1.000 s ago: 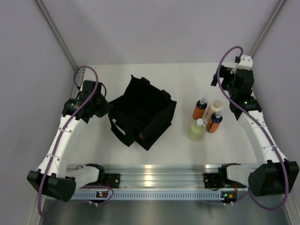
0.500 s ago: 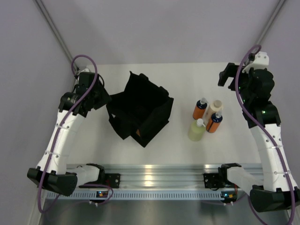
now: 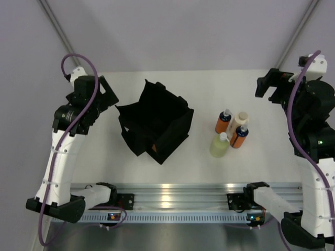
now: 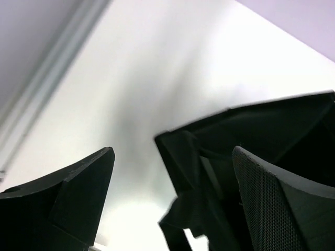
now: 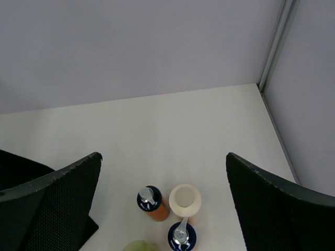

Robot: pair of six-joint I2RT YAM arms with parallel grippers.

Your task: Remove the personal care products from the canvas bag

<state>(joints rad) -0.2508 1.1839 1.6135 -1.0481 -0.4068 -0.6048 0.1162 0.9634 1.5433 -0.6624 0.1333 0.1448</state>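
Near the floppy black bag (image 3: 157, 123) stand four bottles (image 3: 219, 146); left gripper (image 4: 170, 151), right gripper (image 5: 162, 156) wide

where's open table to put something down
Bare table lies between the bag and the bottles, along the back wall, and in front of both, before the rail. It is crowded only at the four tightly grouped bottles.

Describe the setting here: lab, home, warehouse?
Probably a robotics lab cell: a bare white table boxed in by plain grey panels, with an aluminium mounting rail along the near edge.
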